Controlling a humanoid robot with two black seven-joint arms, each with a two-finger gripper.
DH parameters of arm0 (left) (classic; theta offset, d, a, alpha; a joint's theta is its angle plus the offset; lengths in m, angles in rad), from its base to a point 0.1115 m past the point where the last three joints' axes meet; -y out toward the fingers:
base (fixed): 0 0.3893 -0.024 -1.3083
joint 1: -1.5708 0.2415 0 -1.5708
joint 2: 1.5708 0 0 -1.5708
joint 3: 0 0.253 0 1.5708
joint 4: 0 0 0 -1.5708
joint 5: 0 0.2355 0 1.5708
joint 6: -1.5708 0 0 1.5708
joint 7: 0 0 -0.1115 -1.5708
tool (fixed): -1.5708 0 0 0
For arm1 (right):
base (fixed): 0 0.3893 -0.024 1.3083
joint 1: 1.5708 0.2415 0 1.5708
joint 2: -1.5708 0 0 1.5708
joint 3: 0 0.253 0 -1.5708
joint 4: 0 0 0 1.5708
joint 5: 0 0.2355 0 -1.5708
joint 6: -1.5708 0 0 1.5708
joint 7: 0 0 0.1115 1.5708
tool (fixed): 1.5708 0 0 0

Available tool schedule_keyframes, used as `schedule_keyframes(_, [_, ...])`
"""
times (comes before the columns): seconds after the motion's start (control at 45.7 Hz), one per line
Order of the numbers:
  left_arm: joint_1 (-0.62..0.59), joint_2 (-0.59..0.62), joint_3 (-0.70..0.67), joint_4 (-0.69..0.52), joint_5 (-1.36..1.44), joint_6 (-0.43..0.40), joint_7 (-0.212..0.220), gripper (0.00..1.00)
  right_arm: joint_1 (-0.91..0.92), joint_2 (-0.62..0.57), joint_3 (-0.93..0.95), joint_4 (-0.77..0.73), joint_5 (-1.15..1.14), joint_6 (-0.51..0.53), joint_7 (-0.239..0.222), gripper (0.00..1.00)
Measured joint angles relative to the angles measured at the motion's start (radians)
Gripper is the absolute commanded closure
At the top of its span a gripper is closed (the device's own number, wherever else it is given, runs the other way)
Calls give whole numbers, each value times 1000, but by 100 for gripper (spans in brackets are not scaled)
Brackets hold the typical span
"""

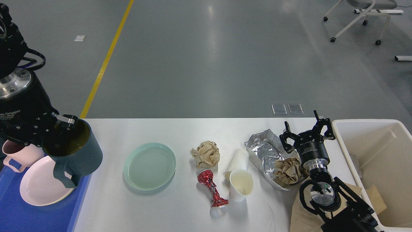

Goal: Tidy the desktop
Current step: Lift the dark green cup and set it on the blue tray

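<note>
**A:** Where do you stand with the bench point(180, 129)?

**B:** The white bench fills the lower half of your head view, running from the blue tray point(19, 209) at your left to the cream bin point(367, 124) at your right. Your left hand point(62, 124) is at the tray end, clamped on the rim of a dark green mug point(80, 154), one finger inside the mouth and the other outside. The mug hangs tilted above the tray's edge, over a pink plate point(40, 185), with a pink cup point(21, 154) just behind it.

**A:** And your right hand?

**B:** Your right hand point(307, 130) hovers with its fingers spread apart and nothing between them, above a crumpled foil container point(264, 149). A brown paper wad point(288, 170) lies in that foil, just beside the wrist.

**A:** What sits loose on the bench?

**B:** A pale green plate point(149, 166) left of centre. Then a second brown paper wad point(206, 153), and near it a crushed red can point(212, 190) lying on its side. Two white paper cups: one lying down point(238, 159), and one point(241, 185) touching it with its mouth facing you. A brown paper sheet point(302, 216) lies under your right arm at the near edge.
</note>
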Motion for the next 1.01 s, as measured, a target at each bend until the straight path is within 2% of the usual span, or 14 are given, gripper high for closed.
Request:
schedule_keyframes(0.241, [155, 267, -7, 109, 212, 0, -2, 100, 0, 0, 0, 0, 0, 0, 0, 0])
schedule_keyframes(0.328, [247, 361, -35, 175, 296, 0, -2, 100, 0, 0, 0, 0, 0, 0, 0, 0])
schedule_keyframes(0.46, [459, 478, -120, 326, 396, 0, -5, 100, 0, 0, 0, 0, 0, 0, 0, 0])
schedule_keyframes(0.547, [629, 550, -228, 432, 461, 0, -6, 100, 0, 0, 0, 0, 0, 0, 0, 0])
schedule_keyframes(0.591, [779, 588, -337, 520, 513, 0, -7, 100, 0, 0, 0, 0, 0, 0, 0, 0])
schedule_keyframes(0.766, [1121, 607, -605, 698, 592, 0, -25, 100, 0, 0, 0, 0, 0, 0, 0, 0])
schedule_keyframes(0.875, [1237, 604, -710, 727, 620, 17, -28, 100, 0, 0, 0, 0, 0, 0, 0, 0])
schedule_keyframes(1.007, [1309, 604, -765, 732, 625, 108, -32, 100, 0, 1, 0, 0, 0, 0, 0, 0])
